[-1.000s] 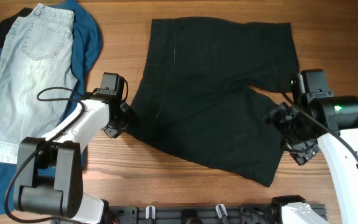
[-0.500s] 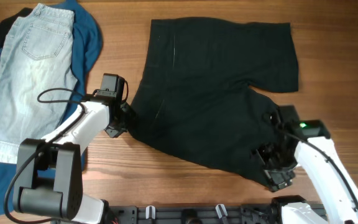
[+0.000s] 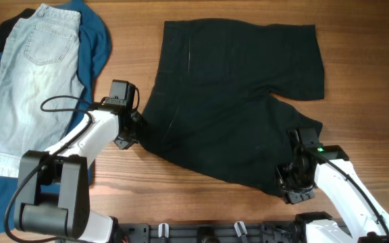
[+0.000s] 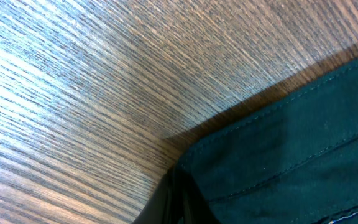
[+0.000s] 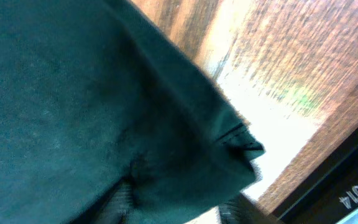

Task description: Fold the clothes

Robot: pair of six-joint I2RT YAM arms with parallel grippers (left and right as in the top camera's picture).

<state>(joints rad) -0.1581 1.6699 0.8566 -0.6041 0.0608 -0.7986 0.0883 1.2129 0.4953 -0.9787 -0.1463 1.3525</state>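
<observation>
The clothes (image 3: pixel 235 101), black shorts, lie spread flat across the middle of the wooden table (image 3: pixel 363 61). My left gripper (image 3: pixel 132 133) sits at their left edge and is shut on the hem corner. In the left wrist view that stitched hem (image 4: pixel 291 162) runs straight into the closed gripper (image 4: pixel 180 208). My right gripper (image 3: pixel 290 185) is at the near right leg corner. In the right wrist view the black fabric (image 5: pixel 73 93) hangs between its fingers (image 5: pixel 122 199), which still stand apart, so the gripper (image 5: pixel 182 208) is open around the corner.
Pale-blue denim shorts (image 3: pixel 36 74) lie on a deep-blue garment (image 3: pixel 98 40) at the far left. A black rail (image 3: pixel 235 231) runs along the table's near edge, close behind the right gripper.
The right arm has swung from beside the right leg down to the near corner, its jaws narrowing around the fabric. The left gripper has closed on the hem without shifting.
</observation>
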